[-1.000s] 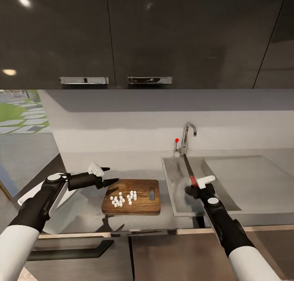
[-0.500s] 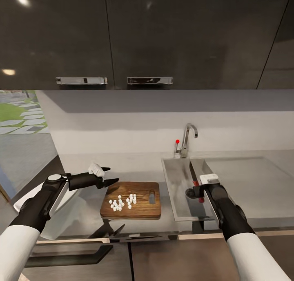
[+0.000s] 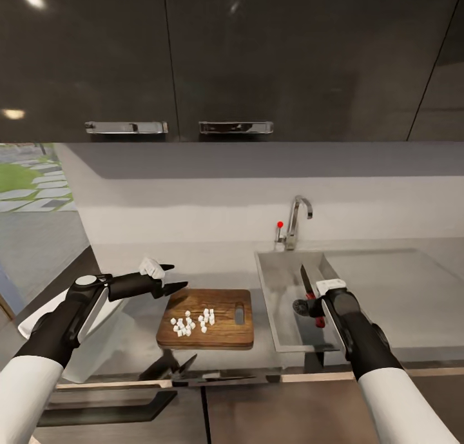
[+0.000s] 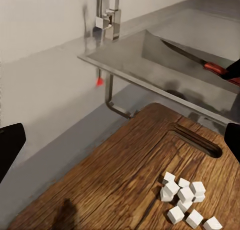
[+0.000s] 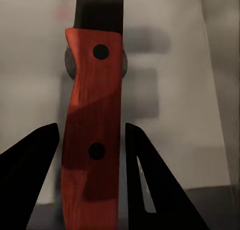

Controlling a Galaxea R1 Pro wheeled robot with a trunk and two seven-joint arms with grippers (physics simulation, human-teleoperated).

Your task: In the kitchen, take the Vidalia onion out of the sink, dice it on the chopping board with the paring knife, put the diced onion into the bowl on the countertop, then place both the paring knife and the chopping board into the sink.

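Though the paring knife (image 3: pixel 310 290) looks light, stiff and slick, the right tool (image 5: pixel 90 155) clamps its handle; left tool (image 3: pixel 169 278), at nine o'clock, gapes apart.

Red-orange paring knife (image 3: pixel 310 293) handle, brown wood-grain chopping board (image 3: pixel 219 328), white cubes (image 3: pixel 192 322).

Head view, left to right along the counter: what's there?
Open left gripper → brown wooden chopping board with white onion dice → red-handled paring knife in right gripper, over the steel sink.
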